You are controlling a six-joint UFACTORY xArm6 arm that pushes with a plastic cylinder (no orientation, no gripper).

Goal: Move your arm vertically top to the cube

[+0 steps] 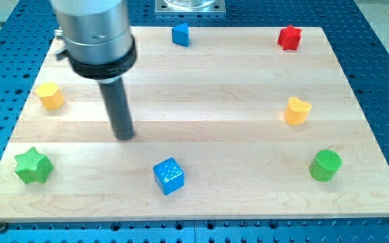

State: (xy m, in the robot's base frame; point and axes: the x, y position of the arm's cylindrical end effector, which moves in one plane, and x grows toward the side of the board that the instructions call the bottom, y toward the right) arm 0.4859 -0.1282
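A blue cube (168,176) sits on the wooden board (201,101) near the view's bottom, left of the middle. My tip (124,137) rests on the board up and to the left of the cube, a short gap away and not touching it. The dark rod rises from the tip into the grey arm body at the view's top left.
A green star (32,166) lies at the bottom left and a yellow block (50,96) at the left. A small blue block (180,34) and a red block (289,38) sit along the top. A yellow heart (296,111) and a green cylinder (325,165) are at the right.
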